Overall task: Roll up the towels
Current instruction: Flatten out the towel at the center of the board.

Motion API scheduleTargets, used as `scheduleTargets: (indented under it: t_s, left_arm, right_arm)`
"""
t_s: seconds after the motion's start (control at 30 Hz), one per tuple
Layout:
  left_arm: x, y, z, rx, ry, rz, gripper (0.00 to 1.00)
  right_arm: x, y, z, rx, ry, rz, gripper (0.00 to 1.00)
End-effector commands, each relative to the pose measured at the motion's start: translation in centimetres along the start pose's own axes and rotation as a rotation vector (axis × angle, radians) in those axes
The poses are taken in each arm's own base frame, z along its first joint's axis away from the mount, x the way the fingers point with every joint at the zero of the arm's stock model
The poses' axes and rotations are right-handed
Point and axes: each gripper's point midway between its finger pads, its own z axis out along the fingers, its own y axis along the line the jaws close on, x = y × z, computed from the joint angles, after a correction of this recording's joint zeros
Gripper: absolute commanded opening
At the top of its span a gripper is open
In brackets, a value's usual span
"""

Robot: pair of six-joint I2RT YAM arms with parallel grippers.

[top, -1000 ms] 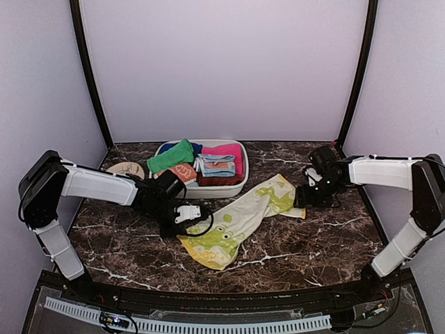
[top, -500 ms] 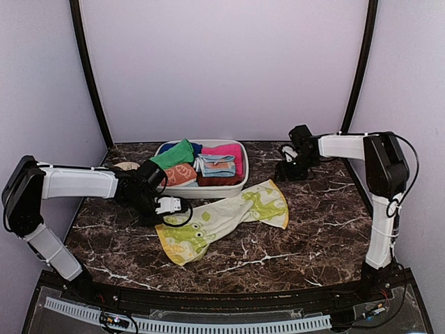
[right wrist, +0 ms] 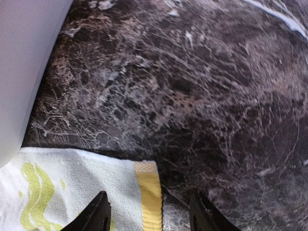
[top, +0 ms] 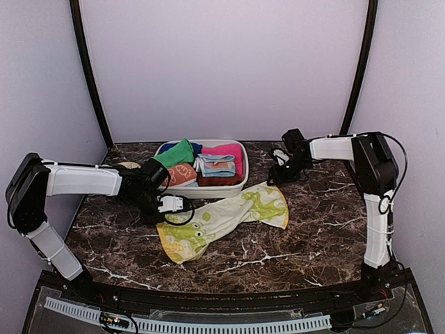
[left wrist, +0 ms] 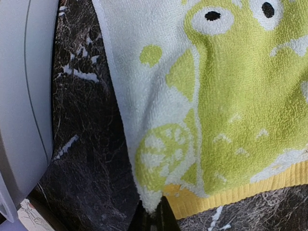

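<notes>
A cream-white towel (top: 226,217) printed with yellow-green frog shapes lies stretched diagonally across the marble table. My left gripper (top: 165,217) is shut on that towel's back-left corner; in the left wrist view the fingers (left wrist: 155,219) pinch the white corner of the towel (left wrist: 231,106). My right gripper (top: 277,175) hovers open over the towel's far right end, with the yellow-hemmed corner (right wrist: 150,192) below its two fingers (right wrist: 98,214), not gripped. A plain bright green towel (top: 172,154) lies in the basket.
A white basket (top: 208,193) at the back centre holds an orange patterned cloth (top: 182,174), a pink cloth (top: 224,149) and blue folded cloths (top: 217,165). Its wall (right wrist: 24,57) stands close to the left of the right gripper. A round disc (top: 127,165) lies at the back left.
The left gripper has dragged the towel leftward and toward the basket. The right arm has swung from the towel's right corner to the back, beside the basket.
</notes>
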Motion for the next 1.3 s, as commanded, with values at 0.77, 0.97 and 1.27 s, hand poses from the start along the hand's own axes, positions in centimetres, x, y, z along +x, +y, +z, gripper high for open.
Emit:
scheduleTargets:
  t_s: [0.77,0.97,1.27]
  left_arm:
    - [-0.8,1.5,-4.2,-0.055,-0.047,-0.048,0.00]
    - [-0.1,0.3,-10.3,-0.057,-0.129,-0.080,0.00]
    - [4.5,-2.7,-16.3,-0.043,-0.116,-0.086,0.00]
  right_arm:
    - [-0.2,3.9,-7.0,0.006,-0.186,-0.048,0.00]
    - [4.2,8.5,-13.7,0.024,-0.276,-0.082,0.00]
    - [8.3,12.1,-25.5,-0.073,-0.494,0.011,0.00]
